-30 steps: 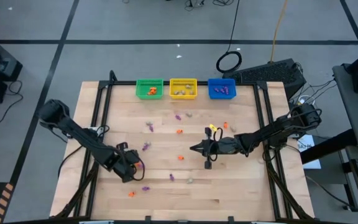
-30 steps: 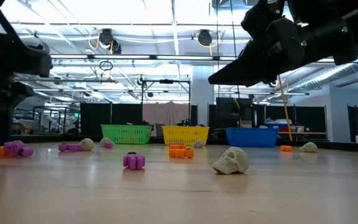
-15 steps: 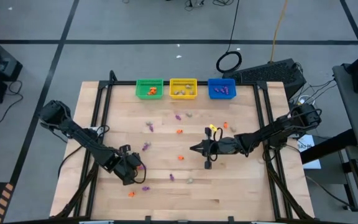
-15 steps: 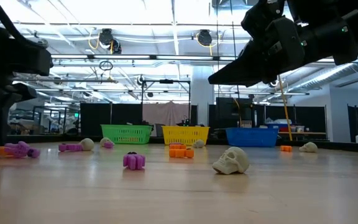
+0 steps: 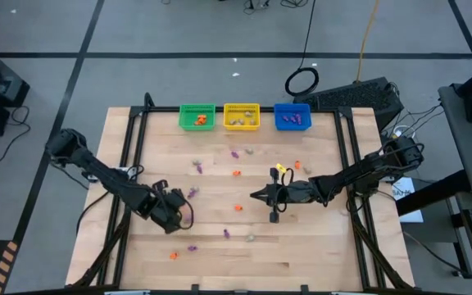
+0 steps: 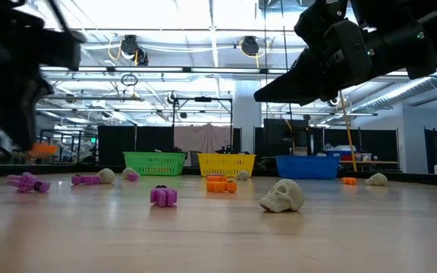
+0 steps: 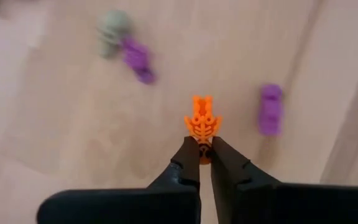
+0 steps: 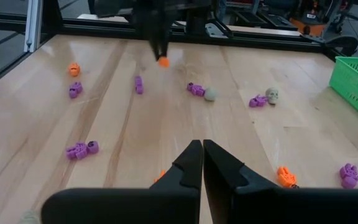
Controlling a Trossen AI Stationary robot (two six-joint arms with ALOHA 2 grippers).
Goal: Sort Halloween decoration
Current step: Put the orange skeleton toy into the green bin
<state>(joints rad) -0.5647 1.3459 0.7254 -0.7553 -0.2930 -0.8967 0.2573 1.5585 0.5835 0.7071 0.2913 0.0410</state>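
Tiny orange, purple and pale trinkets, the Halloween decoration, lie scattered over the wooden table (image 5: 318, 254). My left gripper (image 7: 204, 148), at the table's near left (image 5: 180, 222), is shut on a small orange skeleton trinket (image 7: 202, 122), held above the wood (image 6: 42, 150). Below it a purple trinket (image 7: 269, 109) lies on the table. My right gripper (image 8: 202, 147) hovers shut over the table's middle (image 5: 255, 196) with nothing in it. A pale skull (image 6: 282, 195) rests on the wood to the near side of it. My left gripper pinches the orange skeleton's head between its two fingertips. The fingers slant down from the table's left side. The trinket sticks out past the tips along the line of the fingers, lifted clear of the table.
Green (image 5: 197, 115), yellow (image 5: 241, 115) and blue (image 5: 292, 115) baskets stand in a row at the table's far edge, each holding a few trinkets. A black frame rail (image 5: 134, 164) runs along each side of the table.
My left gripper has come down on an orange trinket that lay beside a purple one, taken hold of it, then risen and drawn a little toward the far edge. The orange trinket is now lifted clear; the purple one has stayed on the table.
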